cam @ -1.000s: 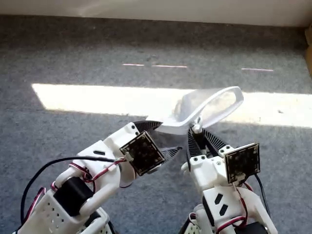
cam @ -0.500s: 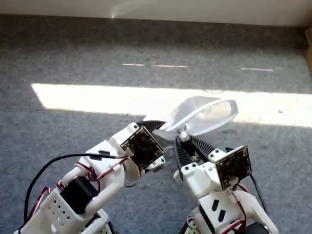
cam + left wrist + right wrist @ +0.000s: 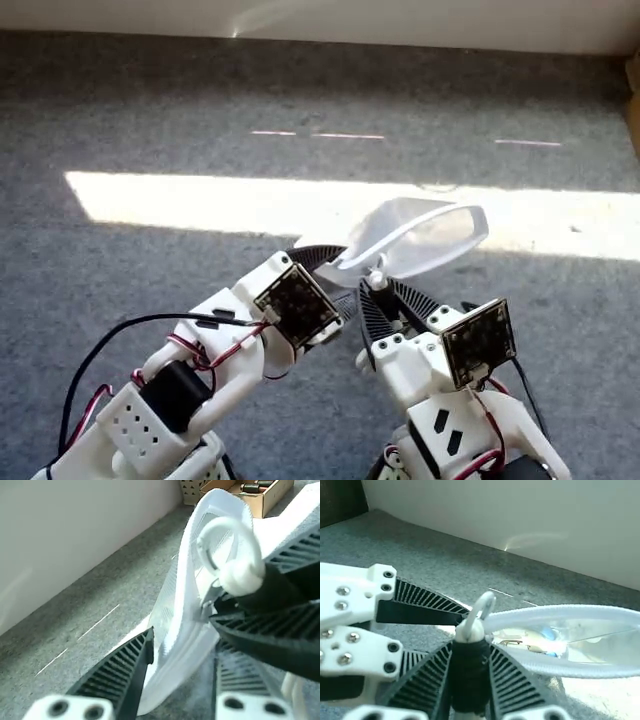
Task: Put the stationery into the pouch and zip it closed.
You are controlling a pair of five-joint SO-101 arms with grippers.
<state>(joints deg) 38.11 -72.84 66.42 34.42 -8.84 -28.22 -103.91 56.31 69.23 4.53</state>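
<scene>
A translucent white pouch is held up off the grey carpet between both arms. My left gripper is closing on the pouch's near end; in the left wrist view the pouch fills the gap of that gripper. My right gripper is shut on the white ring zipper pull at that same end, and its own view shows the gripper clamping the pull. Through the pouch wall I see small blue stationery inside.
A bright sunlit strip crosses the grey carpet under the pouch. A cardboard box with items stands farther off by the wall. A pale wall runs along the far edge.
The right gripper has pulled the zipper pull left and toward the arms, dragging the pouch with it. The left arm has edged forward, closing on the pouch end.
</scene>
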